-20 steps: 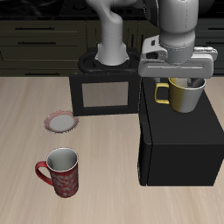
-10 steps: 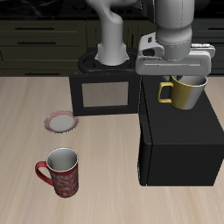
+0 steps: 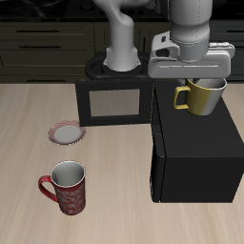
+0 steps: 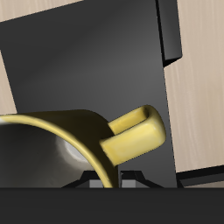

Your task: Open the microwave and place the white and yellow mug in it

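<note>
My gripper (image 3: 207,83) is shut on the rim of the white and yellow mug (image 3: 200,97) and holds it upright in the air, just above the back part of the microwave's top. The microwave (image 3: 197,157) is a large black box on the right side of the table. Its dark-windowed door (image 3: 114,101) stands swung open, sticking out from the microwave's far corner. In the wrist view the mug's yellow handle (image 4: 133,136) and pale inside (image 4: 44,162) hang over the black microwave top (image 4: 87,61), with the open door (image 4: 171,31) beyond it.
A red patterned mug (image 3: 66,186) stands on the wooden table (image 3: 38,110) near the front edge. A small round saucer with a red rim (image 3: 65,132) lies farther back, in front of the open door. Dark cabinets run behind the robot.
My gripper has risen a little with the mug in it, lifting it higher above the microwave's top. Nothing else moved.
</note>
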You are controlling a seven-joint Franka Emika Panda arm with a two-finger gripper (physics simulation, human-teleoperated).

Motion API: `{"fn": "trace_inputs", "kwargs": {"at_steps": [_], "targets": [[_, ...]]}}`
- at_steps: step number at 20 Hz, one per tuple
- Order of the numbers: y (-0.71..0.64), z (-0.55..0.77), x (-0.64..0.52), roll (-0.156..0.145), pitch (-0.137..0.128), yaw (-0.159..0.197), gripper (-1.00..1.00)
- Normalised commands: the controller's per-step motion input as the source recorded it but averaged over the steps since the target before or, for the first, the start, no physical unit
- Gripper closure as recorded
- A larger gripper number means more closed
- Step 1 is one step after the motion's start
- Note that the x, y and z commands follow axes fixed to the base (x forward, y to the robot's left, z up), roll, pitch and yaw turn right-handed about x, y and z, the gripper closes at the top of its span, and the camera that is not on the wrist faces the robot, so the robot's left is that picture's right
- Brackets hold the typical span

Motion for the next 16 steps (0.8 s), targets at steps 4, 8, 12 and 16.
{"fn": "trace_inputs", "kwargs": {"at_steps": [4, 8, 12, 16], "targets": [[-0.2, 0.25, -0.09, 0.003, -0.03, 0.022, 1.0], [-0.33, 0.32, -0.13, 0.006, -0.051, 0.079, 1.0], [-0.29, 0.16, -0.09, -0.011, -0.015, 0.048, 1.0], [-0.39, 0.16, 0.0, -0.011, -0.002, 0.095, 1.0]]}}
